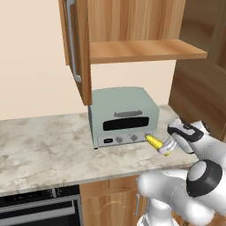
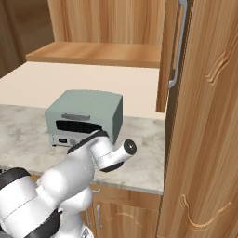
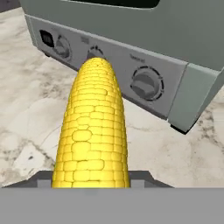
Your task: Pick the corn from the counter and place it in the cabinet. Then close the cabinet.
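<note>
Yellow corn [image 1: 153, 141] pinched in the closed gripper [image 1: 166, 148], low over the counter [image 1: 48, 148] at the toaster oven's [image 1: 123, 115] 5 o'clock corner, cob tip toward its knobs. Risk: lifting toward the cabinet [image 1: 145, 49] at 12 o'clock, the protruding cob may strike the oven or shelf edge and slip from its end grip.

Yellow corn [image 3: 94, 131] (kernelled); beige marbled counter [image 1: 44, 145].
</note>
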Tool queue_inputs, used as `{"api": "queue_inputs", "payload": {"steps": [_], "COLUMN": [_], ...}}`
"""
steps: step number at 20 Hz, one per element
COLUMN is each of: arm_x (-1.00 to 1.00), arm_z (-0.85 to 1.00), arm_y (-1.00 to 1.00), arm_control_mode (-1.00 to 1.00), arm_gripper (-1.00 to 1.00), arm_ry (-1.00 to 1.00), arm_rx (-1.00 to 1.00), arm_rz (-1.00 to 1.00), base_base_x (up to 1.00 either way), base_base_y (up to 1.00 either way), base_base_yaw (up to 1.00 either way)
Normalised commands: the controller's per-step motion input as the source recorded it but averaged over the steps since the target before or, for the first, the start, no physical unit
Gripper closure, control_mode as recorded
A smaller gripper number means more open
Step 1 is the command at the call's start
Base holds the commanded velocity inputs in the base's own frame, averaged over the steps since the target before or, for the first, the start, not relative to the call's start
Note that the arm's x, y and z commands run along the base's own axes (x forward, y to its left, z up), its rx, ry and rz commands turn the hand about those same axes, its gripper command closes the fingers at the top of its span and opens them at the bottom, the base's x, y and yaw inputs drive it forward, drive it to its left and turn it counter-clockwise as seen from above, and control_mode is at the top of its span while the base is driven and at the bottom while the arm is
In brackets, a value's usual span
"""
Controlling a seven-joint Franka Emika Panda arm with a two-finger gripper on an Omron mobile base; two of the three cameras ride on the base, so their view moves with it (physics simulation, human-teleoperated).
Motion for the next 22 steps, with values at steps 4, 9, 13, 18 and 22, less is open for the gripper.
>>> {"api": "queue_inputs", "payload": {"steps": [4, 9, 13, 18, 22], "arm_x": [-0.13, -0.05, -0.16, -0.12, -0.06], "arm_z": [1.00, 1.00, 1.00, 1.00, 1.00], "arm_y": [0.21, 0.16, 0.00, 0.00, 0.00], "arm_control_mode": [-1.00, -1.00, -1.00, -1.00, -1.00], "arm_gripper": [1.00, 1.00, 1.00, 1.00, 1.00], "arm_ry": [-0.10, 0.00, 0.01, 0.00, 0.00], "arm_rx": [-0.08, -0.09, -0.09, -0.10, -0.10], "arm_rz": [-0.09, -0.11, -0.17, -0.20, -0.23], "base_base_x": [0.00, 0.00, 0.00, 0.00, 0.00], "base_base_y": [0.00, 0.00, 0.00, 0.00, 0.00], "base_base_yaw": [0.00, 0.00, 0.00, 0.00, 0.00]}}
